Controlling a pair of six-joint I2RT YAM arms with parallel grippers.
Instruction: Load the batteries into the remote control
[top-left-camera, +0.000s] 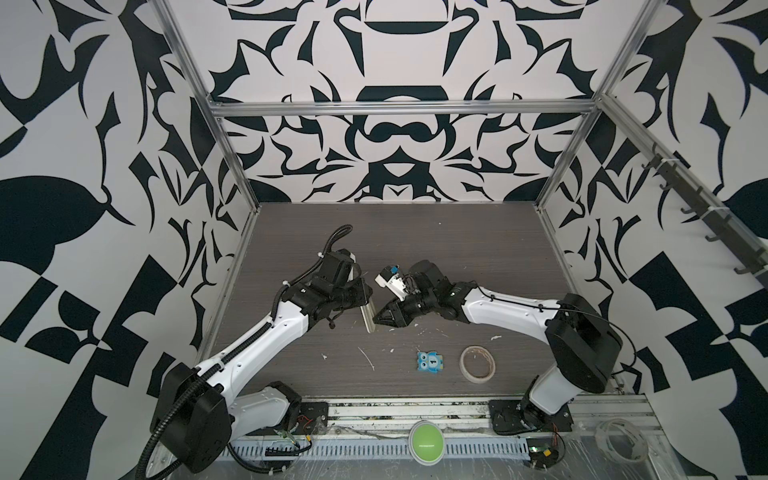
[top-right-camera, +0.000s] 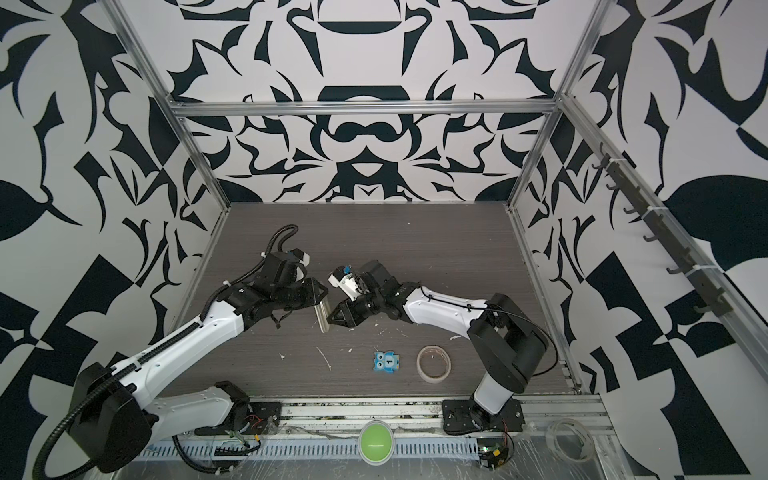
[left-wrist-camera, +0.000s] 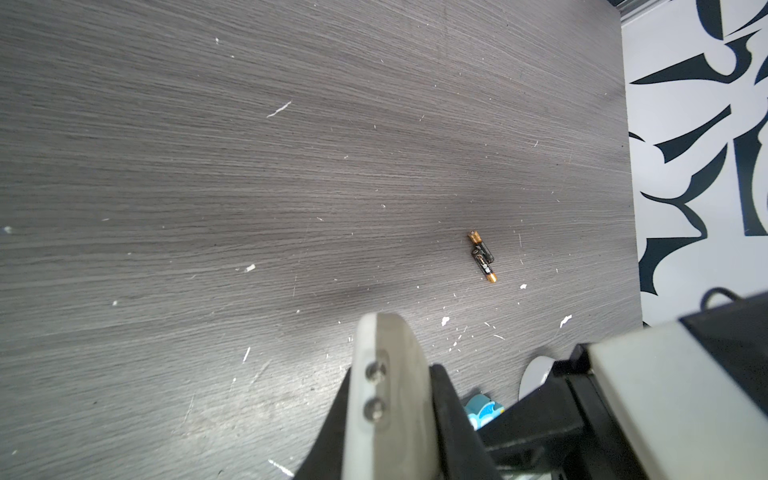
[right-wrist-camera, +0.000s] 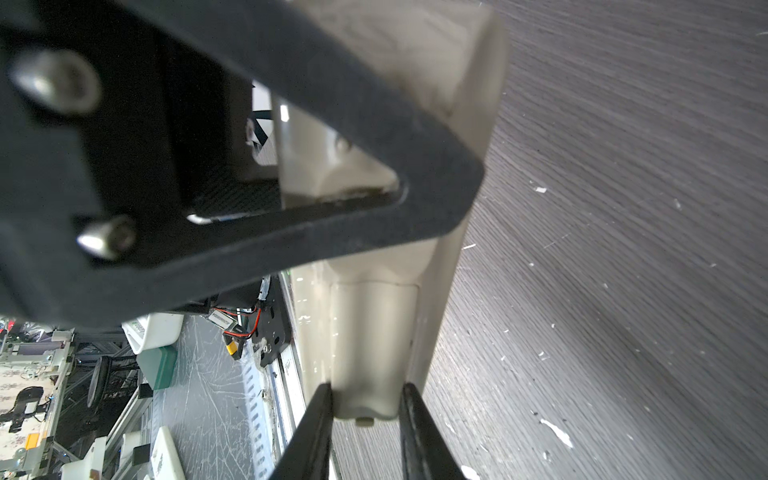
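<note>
Right wrist view: left gripper (right-wrist-camera: 457, 166) clamps the remote control (right-wrist-camera: 374, 332), right gripper (right-wrist-camera: 368, 399) pinches its end; I'm worried tugging yanks it loose.

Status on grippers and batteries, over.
Left gripper shut on remote control. Right gripper pinching its battery cover. Batteries loose on table. Owl tile, tape roll well clear.

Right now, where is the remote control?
In both top views the remote control is mid-table, held on edge by the left gripper. The right gripper flanks its near end, and the blue owl tile lies nearer the front.
</note>
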